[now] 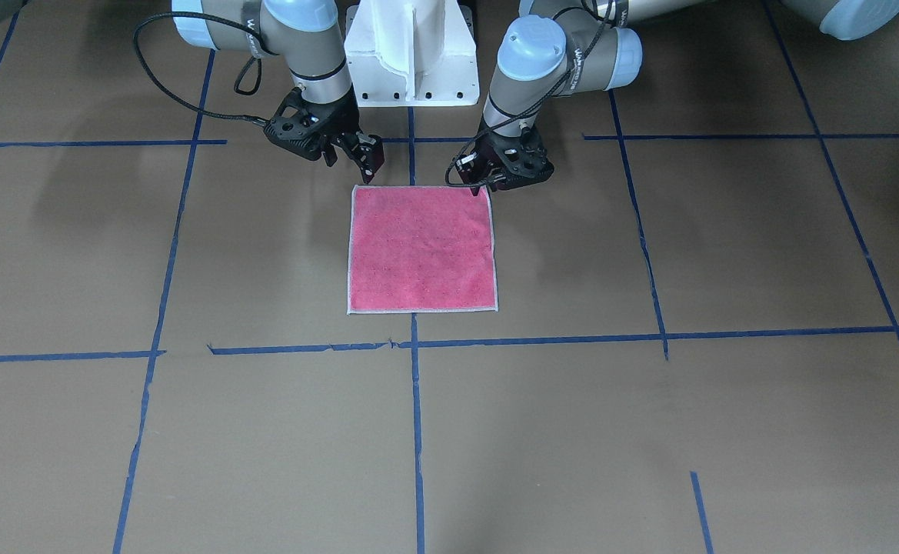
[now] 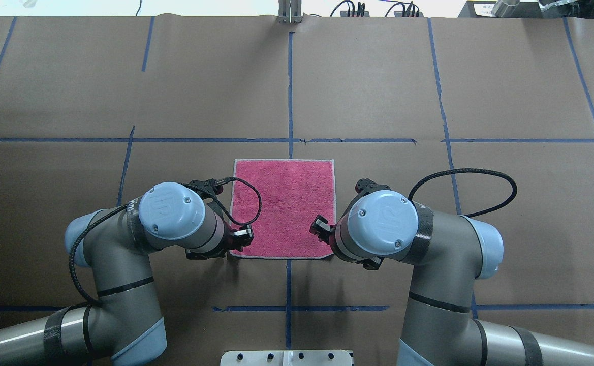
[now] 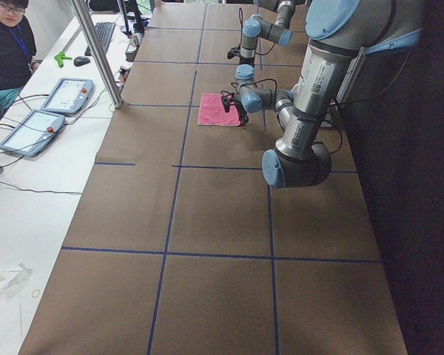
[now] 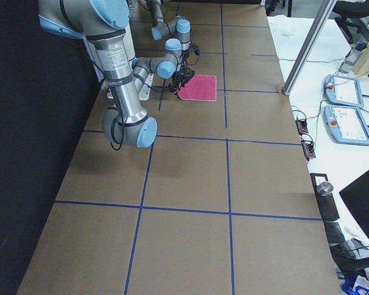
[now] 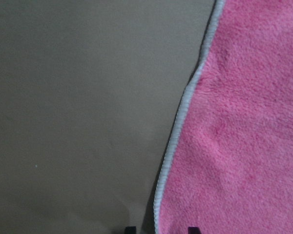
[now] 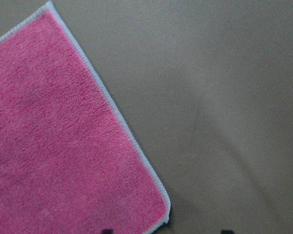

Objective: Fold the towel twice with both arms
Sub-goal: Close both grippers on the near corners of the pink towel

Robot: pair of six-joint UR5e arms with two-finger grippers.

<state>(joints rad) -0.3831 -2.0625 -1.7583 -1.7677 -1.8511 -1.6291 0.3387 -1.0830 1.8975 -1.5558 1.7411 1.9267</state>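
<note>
Left gripper [image 1: 483,183], jaws apart, straddles the border of the towel [image 1: 421,248] at one robot-side corner. Right gripper [image 1: 367,160], jaws apart, stands at the other. Towel lies flat, pink face up, mid-table [image 1: 188,431], well away from the robot-side edge.

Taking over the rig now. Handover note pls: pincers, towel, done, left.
Left pincer: open, low at one robot-side corner of the towel; in its wrist view the jaws straddle the border. Nothing gripped.
Right pincer: open, at the other robot-side corner, which sits between its jaws in its wrist view. Nothing gripped.
Towel: flat on the table, pink face up, unfolded.
Done: approach to both corners.
Left: grasp both corners, first fold, second fold.
</note>
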